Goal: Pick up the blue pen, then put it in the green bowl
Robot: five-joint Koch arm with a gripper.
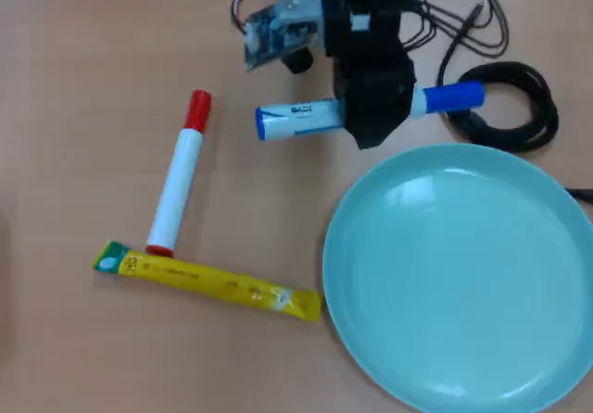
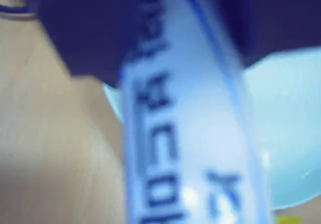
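**A:** Overhead view, and the black gripper (image 1: 375, 107) is clamped across the middle of the blue pen (image 1: 296, 119), a white-barrelled marker with a blue cap and a blue end. The barrel pokes out to the left of the gripper, the blue cap to the right, lying roughly level across the picture.

**B:** Is it off the desk (image 1: 74, 61)?

**A:** Yes, held above it. In the wrist view the blue pen (image 2: 185, 133) fills the middle of the frame, close and blurred, running top to bottom, with dark gripper parts above it on either side.

**B:** Any writing?

**A:** Blue lettering along the barrel in both views, too blurred to read in either.

**B:** And the green bowl?

**A:** The green bowl (image 1: 445, 357), a large, round, shallow pale teal plastic dish, sits just below the pen in the overhead view, filling the lower right. The pen is outside the bowl, near its upper rim. The wrist view shows the bowl (image 2: 291, 123) to the right, behind the pen.

**B:** Further out?

**A:** A coiled black cable (image 1: 519, 107) lies by the capped end. Off to the left, well apart, lies a white marker with a red cap (image 1: 178, 181), cap upward in the picture. Its lower end meets a long yellow sachet (image 1: 213, 281) with a green tip, lying nearly level, its print unreadable.
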